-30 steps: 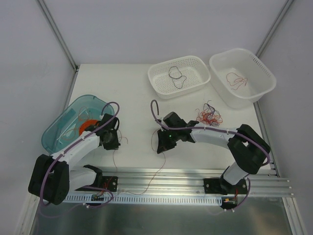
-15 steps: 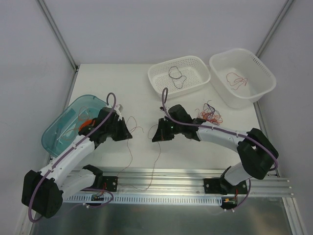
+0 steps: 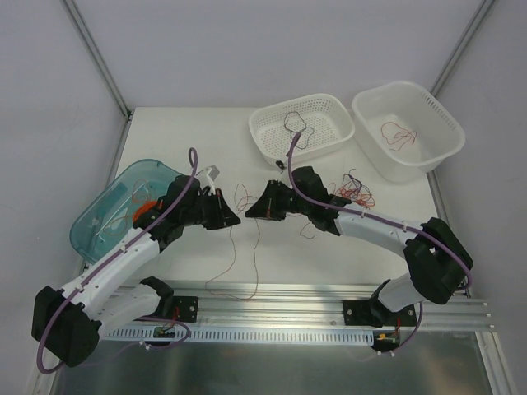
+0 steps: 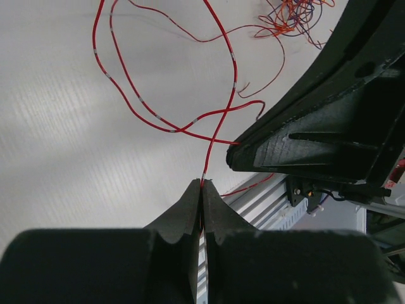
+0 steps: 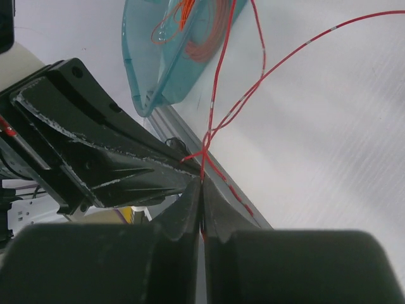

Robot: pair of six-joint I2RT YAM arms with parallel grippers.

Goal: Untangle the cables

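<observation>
Nearer now, left gripper (image 4: 201, 185) and right gripper (image 5: 202, 183), tight on hair-thin red cable (image 4: 234, 66)

The left gripper (image 3: 235, 220) and right gripper (image 3: 249, 212) stand almost tip to tip over mid-table, and loops of red cable (image 3: 244, 197) strung between them droop toward the near rail (image 3: 329, 296), barring passage there. The teal tub (image 3: 99, 216) hems in the left arm. The cable tangle (image 3: 352, 194), perforated basket (image 3: 272, 151) and white tub (image 3: 428, 156) crowd the right, while bare table (image 3: 189, 140) lies open at back left.
</observation>
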